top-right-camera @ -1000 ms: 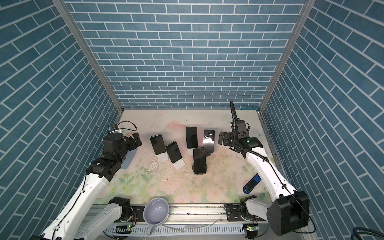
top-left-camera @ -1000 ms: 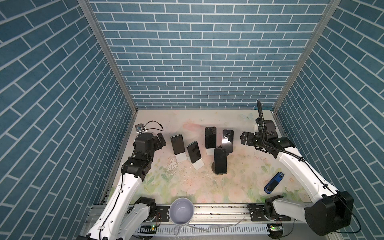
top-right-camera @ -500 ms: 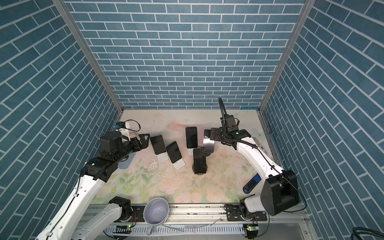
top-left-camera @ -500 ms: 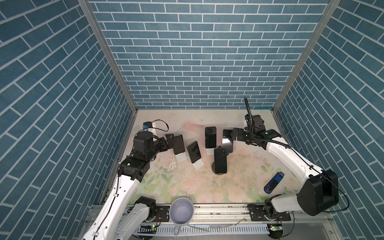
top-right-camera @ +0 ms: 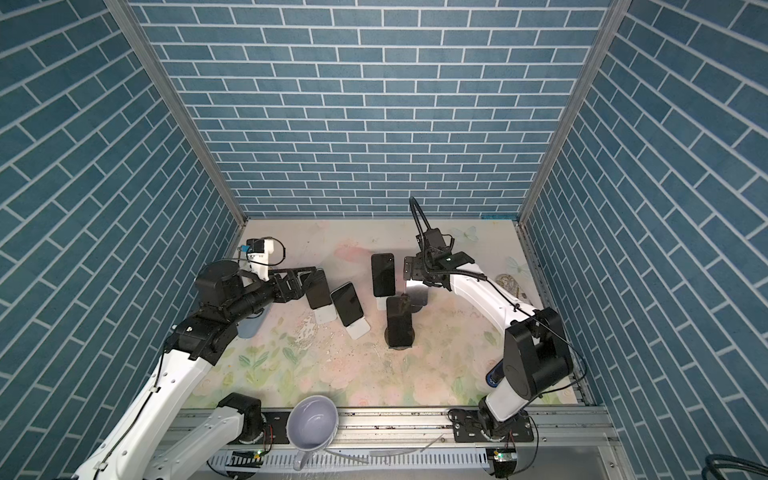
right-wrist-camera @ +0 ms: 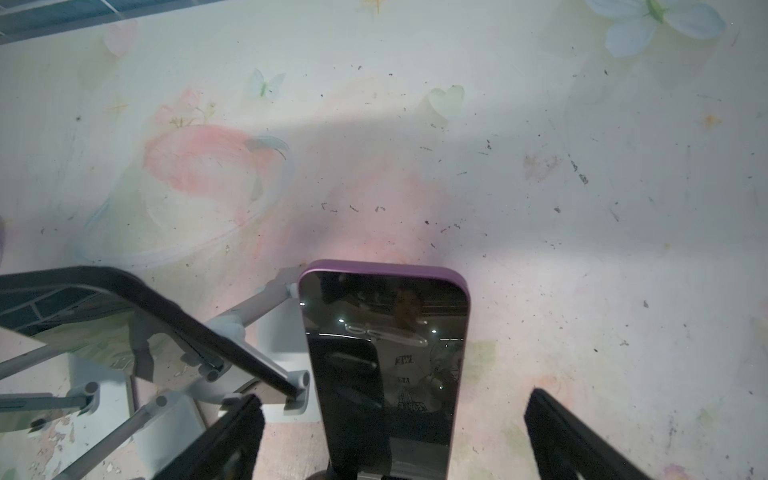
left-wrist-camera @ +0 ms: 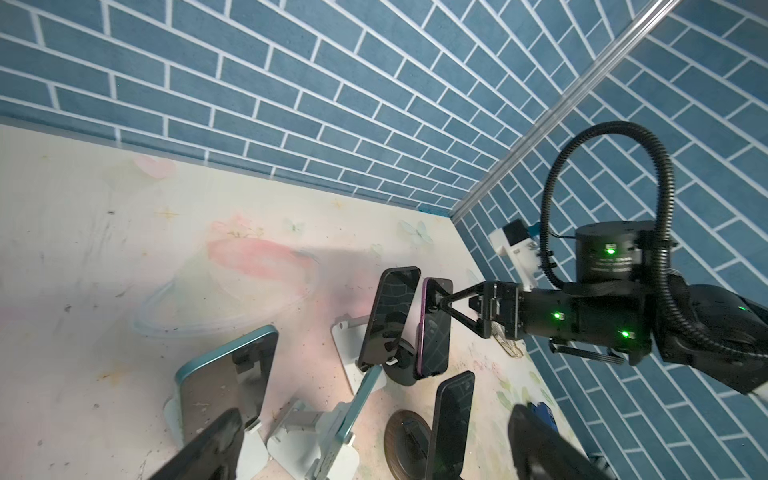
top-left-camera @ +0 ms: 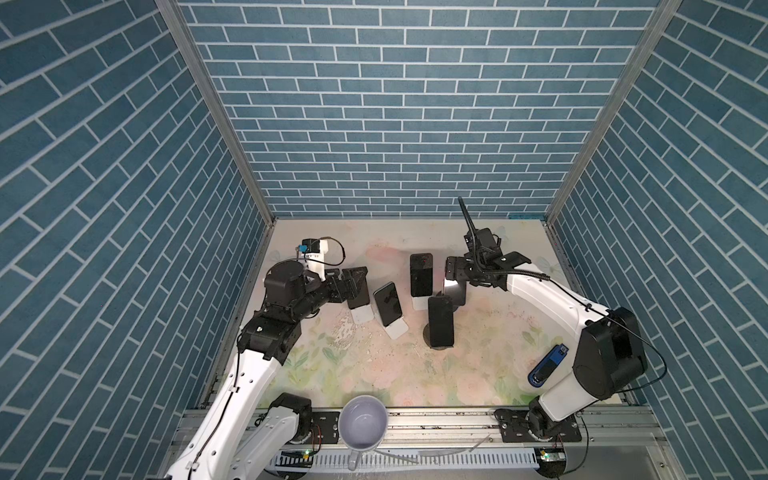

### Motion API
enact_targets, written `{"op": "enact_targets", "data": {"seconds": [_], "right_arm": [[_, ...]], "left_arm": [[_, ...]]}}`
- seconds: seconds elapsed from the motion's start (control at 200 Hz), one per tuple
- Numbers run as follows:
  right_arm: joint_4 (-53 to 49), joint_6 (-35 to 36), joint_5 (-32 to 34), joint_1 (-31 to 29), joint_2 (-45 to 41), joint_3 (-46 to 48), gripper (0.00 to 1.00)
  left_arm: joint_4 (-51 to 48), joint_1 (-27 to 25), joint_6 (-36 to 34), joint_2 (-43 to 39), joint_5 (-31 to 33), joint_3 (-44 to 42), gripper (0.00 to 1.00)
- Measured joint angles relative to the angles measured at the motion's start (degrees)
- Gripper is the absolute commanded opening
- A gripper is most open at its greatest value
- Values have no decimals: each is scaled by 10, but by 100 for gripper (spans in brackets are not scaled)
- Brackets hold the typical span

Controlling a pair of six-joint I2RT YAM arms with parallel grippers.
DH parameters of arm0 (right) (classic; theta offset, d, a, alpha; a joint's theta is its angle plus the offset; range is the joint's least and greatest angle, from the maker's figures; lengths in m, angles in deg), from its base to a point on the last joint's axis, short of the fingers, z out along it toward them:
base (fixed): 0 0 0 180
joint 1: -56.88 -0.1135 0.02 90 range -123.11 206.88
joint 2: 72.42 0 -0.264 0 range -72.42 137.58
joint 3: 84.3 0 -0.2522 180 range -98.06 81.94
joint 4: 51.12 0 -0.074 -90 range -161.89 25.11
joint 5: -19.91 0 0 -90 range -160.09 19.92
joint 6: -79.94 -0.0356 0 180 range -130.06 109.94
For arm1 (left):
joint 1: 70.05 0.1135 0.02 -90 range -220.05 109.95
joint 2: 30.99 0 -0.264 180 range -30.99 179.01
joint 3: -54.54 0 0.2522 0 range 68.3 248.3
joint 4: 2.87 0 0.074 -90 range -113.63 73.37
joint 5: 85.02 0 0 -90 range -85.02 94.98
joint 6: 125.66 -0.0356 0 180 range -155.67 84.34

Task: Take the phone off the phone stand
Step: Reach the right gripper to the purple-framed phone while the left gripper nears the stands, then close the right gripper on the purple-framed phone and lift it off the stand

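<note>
— Straddling what, the right fingers [right-wrist-camera: 573,440]?

— The purple phone [right-wrist-camera: 384,361]. Here the right gripper [right-wrist-camera: 395,395] is spread wide, one finger on each side of the phone with a gap at both; nothing is gripped. The phone is upright on its dark round stand [left-wrist-camera: 401,374], at the right of the group.

— And the left fingers [left-wrist-camera: 208,449]?

— Likewise wide apart; the left gripper [left-wrist-camera: 374,419] is empty. The teal phone [left-wrist-camera: 232,365] is just beside one finger, leaning back on a white stand [left-wrist-camera: 253,453]; whether they touch cannot be told.

— The group as a whole?

— Five phones, each on a stand, on the bench [top-left-camera: 478,374] midway across and toward its far edge. The teal phone is nearest the left edge, then come another tilted phone [top-left-camera: 387,303], a black phone [top-left-camera: 421,274] and the purple phone. Nearer the front is a dark phone [top-left-camera: 440,320] on a round base. Mug [top-left-camera: 363,424] at the near edge; blue object [top-left-camera: 547,365] near the right edge.
</note>
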Motion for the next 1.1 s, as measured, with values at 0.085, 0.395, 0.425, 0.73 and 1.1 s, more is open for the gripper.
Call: {"op": "enact_targets", "data": {"seconds": [0.085,0.395,0.425,0.73,1.1], "right_arm": [[3,0,3,-1,10,-1,99],[10,-4,13,-2,53,-34,99],[10,-5,15,-2,57,-38,99],[-3,-19,42,-3,103,-81,90],[-16,-39,52,-18,133,-93,77]], "left_arm": [[7,-1,-1,2,-12,-6,100],[6,-2,-22,3,-5,-8,100],[7,-2,-23,3,-5,-9,100],[9,-2,-34,21,4,-12,100],[9,-2,-44,23,21,-12,100]]}}
